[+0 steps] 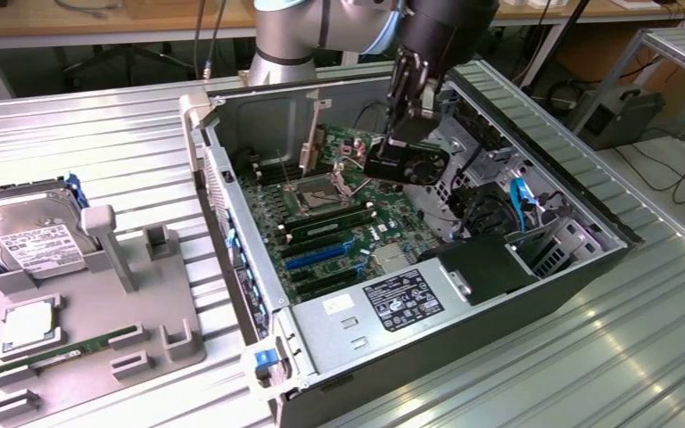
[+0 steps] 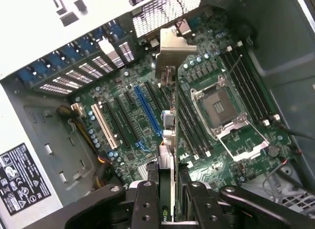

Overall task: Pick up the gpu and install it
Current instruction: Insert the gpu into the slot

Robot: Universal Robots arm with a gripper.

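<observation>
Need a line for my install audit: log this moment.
gripper shut on flat black gpu card with silver bracket | above green motherboard in open metal computer case | not seated

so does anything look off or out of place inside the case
Only the cpu socket stands out: it sits empty, its metal cover frame swung open beside it. The gpu is clamped edge-on in the gripper above the motherboard, not in a slot. Nothing looks spilled or broken.

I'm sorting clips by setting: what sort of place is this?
Probably a robotics lab bench for PC assembly: an open computer case on a ribbed metal table, a grey fixture holding a hard drive, and the gripper holding the gpu above the motherboard.
</observation>
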